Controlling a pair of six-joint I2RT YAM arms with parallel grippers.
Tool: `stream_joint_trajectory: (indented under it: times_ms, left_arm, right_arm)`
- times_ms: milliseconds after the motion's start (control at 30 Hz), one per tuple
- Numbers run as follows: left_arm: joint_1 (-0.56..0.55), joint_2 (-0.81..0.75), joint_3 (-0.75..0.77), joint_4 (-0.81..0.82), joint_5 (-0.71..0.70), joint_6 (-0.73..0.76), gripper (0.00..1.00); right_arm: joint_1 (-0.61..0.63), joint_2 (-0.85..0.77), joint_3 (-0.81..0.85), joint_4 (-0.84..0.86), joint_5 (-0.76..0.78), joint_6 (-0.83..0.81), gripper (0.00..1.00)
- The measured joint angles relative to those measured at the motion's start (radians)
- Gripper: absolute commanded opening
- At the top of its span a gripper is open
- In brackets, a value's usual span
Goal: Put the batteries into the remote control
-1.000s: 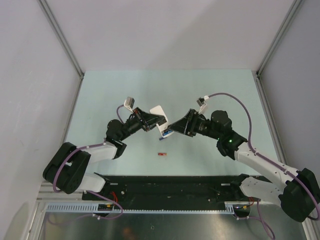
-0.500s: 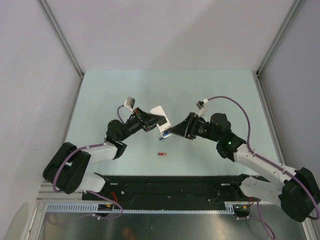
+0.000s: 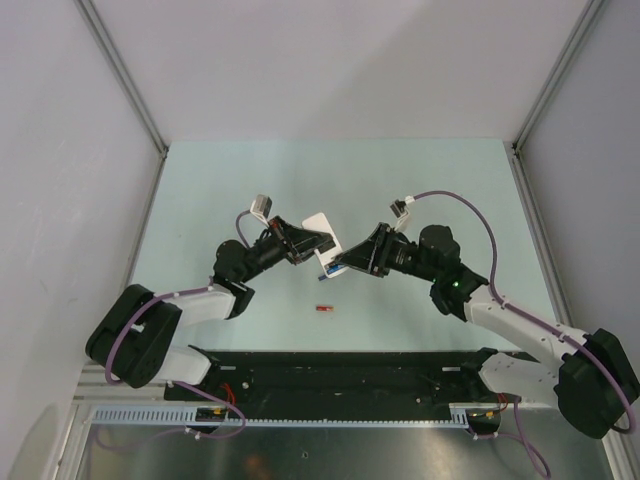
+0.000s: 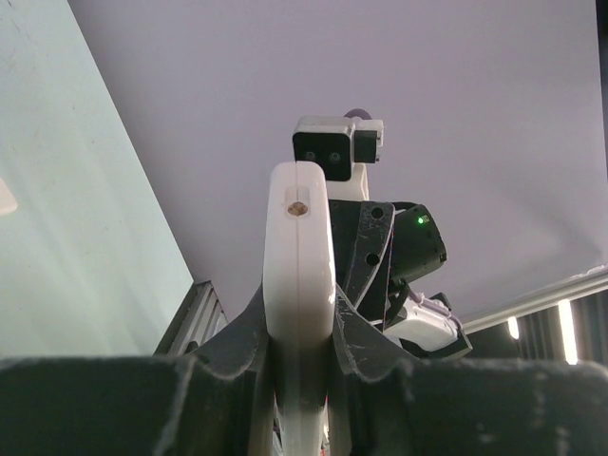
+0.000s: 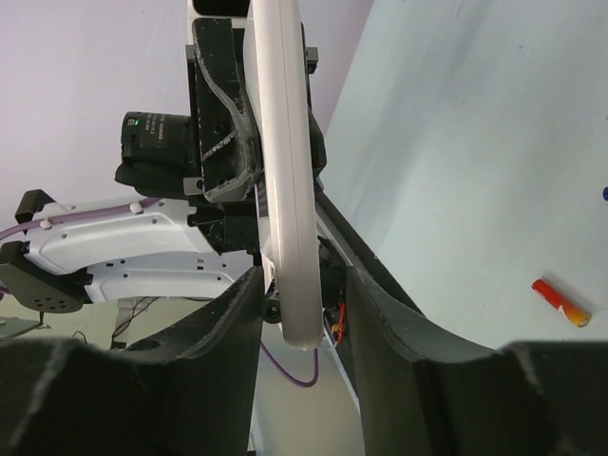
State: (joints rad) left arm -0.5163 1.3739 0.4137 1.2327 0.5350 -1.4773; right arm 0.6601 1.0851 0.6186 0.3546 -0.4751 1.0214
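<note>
I see the remote (image 4: 297, 237) off the table, held in the air over the middle of the worktop (image 3: 250, 180), between the two arms. It is a slim bar of smooth white plastic with rounded ends. Both wrist views catch it edge-on, so only the thin side and a seam line along it show. There's a small round hole near its top end in the left wrist view.

The left gripper (image 4: 297, 328) is clamped on the remote. Its black matte curved fingers (image 4: 237, 337) press both flat faces, and the jaws are narrow, no wider than the bar.

The right gripper (image 5: 302, 304) straddles the other end of the remote. Its black fingers (image 5: 380, 313) have the same rough moulded look. These jaws sit wider than the bar, with a clear gap on one side, while the other finger is right against the remote or just beside it; I can't tell which. I see a battery between these fingers, at the remote's face.

The red battery (image 5: 560, 302), a tiny glossy cylinder with a yellowish tip, lies flat on the pale green matte worktop. It is toward the middle of the near edge, below the remote and apart from both grippers.

From the top view I can see a blue speck (image 3: 328, 268) at the remote's near end, too small to identify.
</note>
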Motion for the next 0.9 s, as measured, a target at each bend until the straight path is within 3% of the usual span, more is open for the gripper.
stream_joint_trajectory:
  times_ms: [433, 900]
  left_arm:
    - [-0.002, 0.0, 0.0, -0.001, 0.0, 0.0, 0.0]
    - [0.002, 0.0, 0.0, -0.007, -0.005, 0.0, 0.0]
  right_arm:
    - [0.018, 0.02, 0.0, 0.044, -0.005, 0.011, 0.3]
    - [0.021, 0.037, 0.0, 0.063, -0.004, 0.015, 0.1]
